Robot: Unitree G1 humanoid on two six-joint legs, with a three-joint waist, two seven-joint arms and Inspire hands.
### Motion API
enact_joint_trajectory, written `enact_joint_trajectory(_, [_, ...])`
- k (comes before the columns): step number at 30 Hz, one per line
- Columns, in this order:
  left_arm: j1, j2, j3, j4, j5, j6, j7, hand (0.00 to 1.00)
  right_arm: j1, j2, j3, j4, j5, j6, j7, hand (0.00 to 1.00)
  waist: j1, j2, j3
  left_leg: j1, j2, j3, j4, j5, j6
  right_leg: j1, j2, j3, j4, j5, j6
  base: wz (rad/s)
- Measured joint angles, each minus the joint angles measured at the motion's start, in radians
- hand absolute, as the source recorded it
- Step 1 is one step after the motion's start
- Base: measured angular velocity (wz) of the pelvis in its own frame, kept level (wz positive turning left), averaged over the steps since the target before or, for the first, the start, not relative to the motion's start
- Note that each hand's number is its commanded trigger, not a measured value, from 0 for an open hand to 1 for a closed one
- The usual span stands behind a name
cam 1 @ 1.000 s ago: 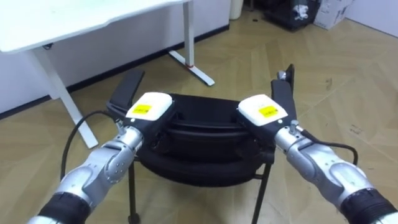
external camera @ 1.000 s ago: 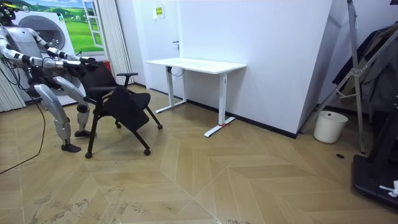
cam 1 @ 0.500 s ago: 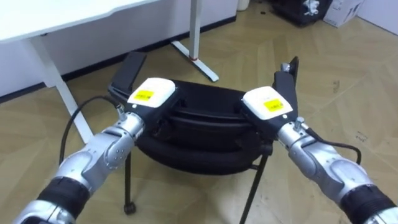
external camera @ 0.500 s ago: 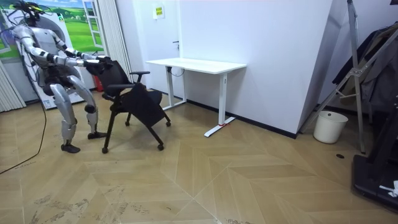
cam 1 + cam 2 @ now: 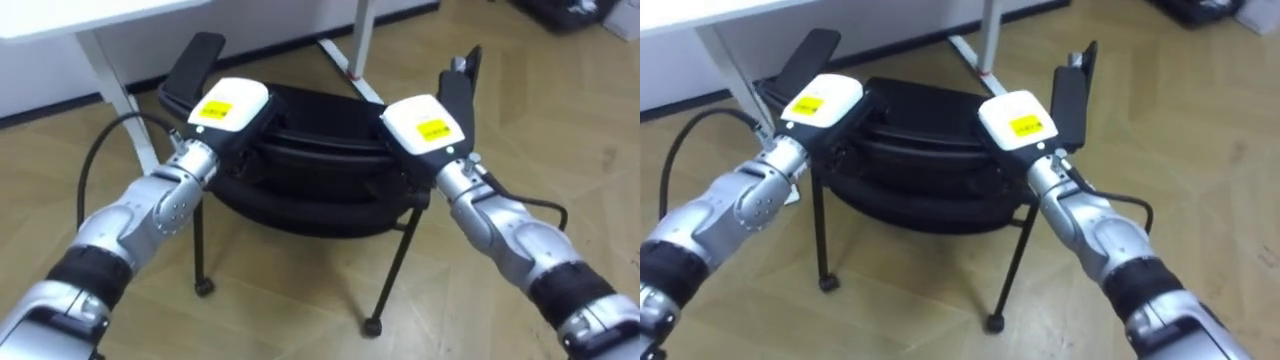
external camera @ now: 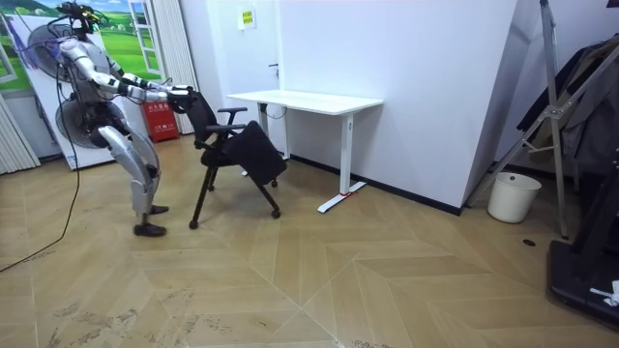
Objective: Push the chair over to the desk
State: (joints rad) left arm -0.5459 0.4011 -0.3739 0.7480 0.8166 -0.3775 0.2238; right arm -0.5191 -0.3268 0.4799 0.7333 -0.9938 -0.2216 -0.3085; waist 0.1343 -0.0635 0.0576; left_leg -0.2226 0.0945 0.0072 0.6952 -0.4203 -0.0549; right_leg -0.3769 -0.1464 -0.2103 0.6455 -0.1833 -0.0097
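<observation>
Backs of the left hand (image 5: pixel 228 108) and right hand (image 5: pixel 425 125) lie atop the chair (image 5: pixel 310 185) backrest; whether they clasp it cannot be told. It stands upright beside the white desk (image 6: pixel 305 100).

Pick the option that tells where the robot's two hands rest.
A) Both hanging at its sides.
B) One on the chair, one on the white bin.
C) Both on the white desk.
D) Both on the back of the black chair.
D: the left hand and the right hand both lie on top of the back of the black chair, with the white desk beyond it.
</observation>
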Motion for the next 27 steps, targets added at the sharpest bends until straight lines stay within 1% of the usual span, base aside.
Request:
enact_joint_trajectory(1, [0.001,0.0,0.001,0.0,0.0,0.0,0.005,1.0,-0.004,0.0,0.0,0.0,-0.003,0.001,0.0,1.0,0.003,0.009,0.0003,0.005,0.018,0.003,0.003,-0.006,-0.011,0.013,0.01,-0.021,-0.001,-0.01,-0.012,0.54])
enact_joint_trajectory(2, [-0.001,-0.002,0.005,-0.003,0.0,0.001,0.011,1.0,-0.018,-0.004,0.0,0.004,-0.007,0.001,0.0,1.0,0.003,0.02,0.0015,0.009,0.045,0.005,-0.008,-0.001,-0.027,0.031,0.021,-0.054,-0.005,-0.024,-0.029,0.49])
enact_joint_trajectory(3, [-0.005,-0.009,0.006,-0.003,0.0,0.005,0.018,1.0,-0.028,-0.013,0.0,0.006,-0.007,-0.003,0.0,1.0,0.0,0.026,0.0028,0.016,0.059,0.005,-0.028,0.007,-0.041,0.045,0.025,-0.077,-0.007,-0.039,-0.037,0.51])
enact_joint_trajectory(4, [-0.004,-0.012,0.006,-0.001,0.0,0.008,0.024,1.0,-0.032,-0.013,0.001,0.008,-0.008,-0.003,0.0,1.0,0.0,0.025,0.0025,0.026,0.061,0.007,-0.047,0.012,-0.049,0.049,0.024,-0.082,-0.005,-0.049,-0.039,0.42])
enact_joint_trajectory(5, [-0.003,-0.015,0.007,-0.001,-0.001,0.011,0.035,1.0,-0.043,-0.019,0.007,0.009,-0.008,-0.004,0.001,1.0,0.001,0.025,0.0021,0.039,0.062,0.01,-0.077,0.02,-0.061,0.054,0.022,-0.091,-0.001,-0.067,-0.042,0.3])
enact_joint_trajectory(6, [-0.003,-0.018,0.009,-0.001,-0.001,0.014,0.047,1.0,-0.051,-0.023,0.009,0.006,-0.008,-0.005,0.004,1.0,0.0,0.024,0.0025,0.041,0.067,0.018,-0.085,0.026,-0.066,0.056,0.028,-0.098,0.005,-0.087,-0.043,0.27])
enact_joint_trajectory(7, [-0.003,-0.018,0.009,-0.001,-0.001,0.015,0.052,1.0,-0.054,-0.025,0.009,0.006,-0.009,-0.005,0.005,1.0,0.0,0.024,0.0027,0.043,0.068,0.018,-0.086,0.026,-0.067,0.057,0.027,-0.101,0.011,-0.097,-0.044,0.25])
enact_joint_trajectory(9, [-0.001,-0.018,0.009,0.0,-0.001,0.017,0.066,1.0,-0.06,-0.025,0.009,0.006,-0.011,-0.006,0.014,1.0,0.0,0.019,0.0052,0.045,0.075,0.019,-0.061,0.026,-0.067,0.071,0.024,-0.108,0.039,-0.133,-0.046,0.19])
enact_joint_trajectory(10, [0.002,-0.023,0.007,0.0,-0.001,0.019,0.07,1.0,-0.059,-0.025,0.009,0.006,-0.011,-0.006,0.014,1.0,0.0,0.019,0.0052,0.046,0.077,0.019,-0.051,0.026,-0.067,0.077,0.024,-0.111,0.042,-0.14,-0.046,0.16])
enact_joint_trajectory(12, [0.01,-0.027,-0.001,0.001,0.001,0.023,0.078,1.0,-0.048,-0.023,0.009,0.005,-0.01,-0.006,0.017,1.0,0.0,0.019,0.0056,0.045,0.092,0.02,0.002,0.026,-0.067,0.11,0.022,-0.128,0.056,-0.168,-0.049,0.18])
enact_joint_trajectory(13, [0.012,-0.027,-0.003,0.001,0.002,0.024,0.079,1.0,-0.045,-0.023,0.009,0.005,-0.01,-0.007,0.018,1.0,-0.001,0.019,0.0058,0.048,0.095,0.02,0.009,0.026,-0.067,0.119,0.018,-0.133,0.057,-0.174,-0.05,0.16])
enact_joint_trajectory(14, [0.015,-0.028,-0.005,0.001,0.003,0.027,0.08,1.0,-0.043,-0.022,0.009,0.006,-0.009,-0.007,0.022,1.0,0.0,0.017,0.0093,0.057,0.096,0.023,0.016,0.026,-0.067,0.13,0.014,-0.136,0.066,-0.184,-0.05,0.14])
enact_joint_trajectory(16, [0.015,-0.03,-0.01,0.004,0.002,0.031,0.088,1.0,-0.043,-0.02,0.008,0.007,-0.012,-0.007,0.022,1.0,-0.009,0.023,0.0141,0.06,0.096,0.02,0.02,0.026,-0.067,0.143,0.014,-0.143,0.063,-0.189,-0.046,0.16])
enact_joint_trajectory(17, [0.015,-0.031,-0.01,0.005,0.002,0.032,0.098,1.0,-0.048,-0.021,0.008,0.007,-0.016,-0.007,0.022,1.0,-0.019,0.028,0.0191,0.059,0.096,0.02,0.018,0.026,-0.067,0.147,0.011,-0.149,0.06,-0.189,-0.046,0.16])
enact_joint_trajectory(20, [0.014,-0.036,-0.013,0.005,0.001,0.043,0.102,1.0,-0.05,-0.024,0.006,0.008,-0.016,-0.007,0.022,1.0,-0.031,0.029,0.0204,0.059,0.086,0.024,0.008,0.026,-0.067,0.147,0.0,-0.15,0.061,-0.192,-0.04,0.14])
enact_joint_trajectory(21, [0.014,-0.038,-0.013,0.005,0.001,0.046,0.103,1.0,-0.051,-0.024,0.006,0.01,-0.016,-0.007,0.022,1.0,-0.04,0.03,0.0207,0.058,0.085,0.031,0.006,0.026,-0.067,0.148,-0.005,-0.152,0.063,-0.192,-0.037,0.16])
enact_joint_trajectory(23, [0.014,-0.037,-0.014,0.008,0.001,0.046,0.108,1.0,-0.053,-0.025,0.007,0.013,-0.018,-0.007,0.017,1.0,-0.046,0.029,0.0218,0.054,0.083,0.048,0.004,0.026,-0.067,0.147,-0.012,-0.149,0.063,-0.19,-0.034,0.15])
enact_joint_trajectory(25, [0.013,-0.04,-0.015,0.009,0.001,0.046,0.11,1.0,-0.053,-0.027,0.006,0.019,-0.021,-0.009,0.008,1.0,-0.057,0.029,0.0222,0.054,0.071,0.047,-0.014,0.026,-0.066,0.145,-0.02,-0.144,0.059,-0.186,-0.027,0.2])
enact_joint_trajectory(27, [0.004,-0.049,-0.018,0.011,0.001,0.05,0.113,1.0,-0.058,-0.038,0.003,0.024,-0.024,-0.018,-0.007,1.0,-0.062,0.031,0.0212,0.049,0.053,0.049,-0.036,0.027,-0.065,0.124,-0.019,-0.119,0.055,-0.174,-0.012,0.04])
